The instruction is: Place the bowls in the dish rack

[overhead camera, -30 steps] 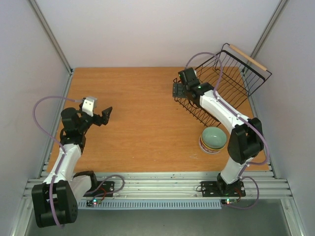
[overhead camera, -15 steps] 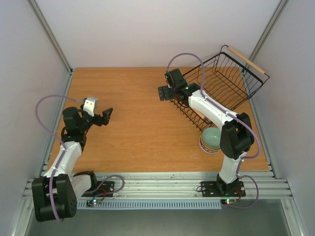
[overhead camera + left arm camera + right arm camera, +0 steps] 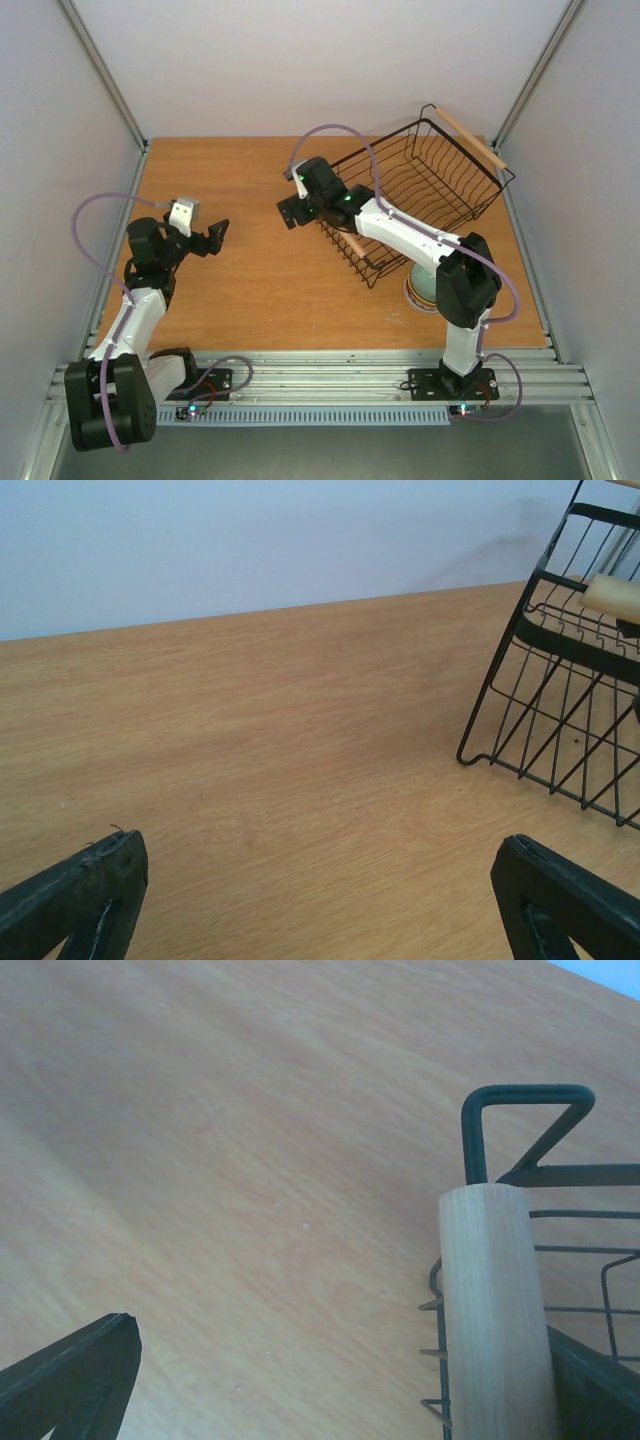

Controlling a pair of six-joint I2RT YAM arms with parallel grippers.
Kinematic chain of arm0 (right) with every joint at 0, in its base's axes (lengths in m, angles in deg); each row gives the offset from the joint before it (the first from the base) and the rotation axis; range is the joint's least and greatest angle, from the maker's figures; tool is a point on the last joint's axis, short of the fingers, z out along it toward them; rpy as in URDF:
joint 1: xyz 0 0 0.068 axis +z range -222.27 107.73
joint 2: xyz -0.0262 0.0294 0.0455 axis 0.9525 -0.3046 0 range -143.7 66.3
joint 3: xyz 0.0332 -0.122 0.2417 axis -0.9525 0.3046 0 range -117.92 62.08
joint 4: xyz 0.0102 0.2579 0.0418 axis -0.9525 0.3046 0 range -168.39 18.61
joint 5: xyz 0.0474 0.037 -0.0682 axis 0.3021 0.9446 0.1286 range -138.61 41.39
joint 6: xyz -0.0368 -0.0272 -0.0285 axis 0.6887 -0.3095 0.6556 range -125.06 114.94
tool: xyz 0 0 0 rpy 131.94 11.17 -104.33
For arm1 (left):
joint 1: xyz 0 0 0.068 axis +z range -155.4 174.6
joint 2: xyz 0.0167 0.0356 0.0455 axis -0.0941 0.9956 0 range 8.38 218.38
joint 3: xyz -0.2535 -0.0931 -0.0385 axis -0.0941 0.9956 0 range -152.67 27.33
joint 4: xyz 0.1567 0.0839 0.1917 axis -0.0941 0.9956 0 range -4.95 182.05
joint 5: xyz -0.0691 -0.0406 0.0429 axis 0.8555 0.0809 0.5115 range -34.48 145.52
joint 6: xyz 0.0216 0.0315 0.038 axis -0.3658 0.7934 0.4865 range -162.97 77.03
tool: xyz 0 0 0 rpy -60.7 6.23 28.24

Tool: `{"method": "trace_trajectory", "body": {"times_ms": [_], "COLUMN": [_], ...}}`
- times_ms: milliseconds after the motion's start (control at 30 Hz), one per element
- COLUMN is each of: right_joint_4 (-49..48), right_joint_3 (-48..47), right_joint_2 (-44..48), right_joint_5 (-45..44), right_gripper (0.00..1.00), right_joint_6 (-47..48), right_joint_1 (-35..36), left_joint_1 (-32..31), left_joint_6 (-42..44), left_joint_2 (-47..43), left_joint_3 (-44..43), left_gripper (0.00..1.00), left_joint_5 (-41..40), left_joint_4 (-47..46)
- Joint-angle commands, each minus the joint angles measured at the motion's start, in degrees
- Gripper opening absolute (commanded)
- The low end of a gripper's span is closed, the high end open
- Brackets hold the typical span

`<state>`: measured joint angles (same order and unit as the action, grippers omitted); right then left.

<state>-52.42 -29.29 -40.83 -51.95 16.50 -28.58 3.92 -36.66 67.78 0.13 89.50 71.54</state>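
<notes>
The dish rack (image 3: 430, 180), a black wire basket with wooden rod handles, stands tilted at the table's middle right. My right gripper (image 3: 290, 205) is open at the rack's left end. In the right wrist view (image 3: 330, 1385) the near wooden handle (image 3: 495, 1310) lies against the inside of the right finger, with the left finger far from it. A stack of bowls (image 3: 418, 292), pale green on top, sits near the front right, mostly hidden behind the right arm. My left gripper (image 3: 215, 238) is open and holds nothing above the table at the left (image 3: 320, 900). The rack's corner (image 3: 570, 730) shows at that view's right.
The far handle (image 3: 468, 135) of the rack points toward the back right corner. Grey walls close the table (image 3: 250, 280) at the back and on both sides. The metal rail (image 3: 320, 370) with the arm bases runs along the front edge.
My right gripper has swept left toward the table's middle, and the dish rack has moved left with it. The bowls are now more hidden by the arm. The left arm has hardly moved.
</notes>
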Motion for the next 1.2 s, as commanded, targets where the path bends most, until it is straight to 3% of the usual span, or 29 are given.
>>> {"method": "trace_trajectory", "body": {"times_ms": [0, 167, 400, 533, 833, 967, 1167], "right_joint_4": [-0.73, -2.23, -5.72, 8.19, 32.93, 33.48, 22.41], "right_joint_3": [0.35, -0.65, 6.8, 7.21, 11.49, 16.62, 24.38], "right_joint_2": [-1.09, 2.64, 15.62, 20.27, 22.31, 23.02, 22.85], "right_joint_5": [-4.42, -22.45, -32.34, -40.7, -44.25, -41.49, -27.02], "right_gripper": [0.99, 0.99, 0.99, 0.99, 0.99, 0.99, 0.99], "right_joint_6": [1.74, 1.03, -5.33, -18.49, -41.55, -44.84, -39.83], "right_joint_1": [2.56, 0.98, -3.25, -9.07, -24.17, -30.06, -38.42], "left_joint_1": [0.35, 0.35, 0.3, 0.35, 0.32, 0.35, 0.35], "left_joint_6": [0.16, 0.01, -0.14, -0.33, -0.77, -0.77, -0.76], "left_joint_2": [0.02, 0.1, 0.16, 0.21, 0.89, 0.9, 1.49], "left_joint_3": [-0.3, -0.23, -0.14, -0.14, -0.29, -0.27, -0.37], "left_gripper": [0.94, 0.94, 0.95, 0.95, 0.95, 0.95, 0.95], "left_joint_5": [-0.14, 0.35, 0.51, 1.17, 2.01, 2.1, 2.32], "left_joint_4": [-2.92, -3.04, -2.88, -3.05, -3.01, -2.83, -2.96]}}
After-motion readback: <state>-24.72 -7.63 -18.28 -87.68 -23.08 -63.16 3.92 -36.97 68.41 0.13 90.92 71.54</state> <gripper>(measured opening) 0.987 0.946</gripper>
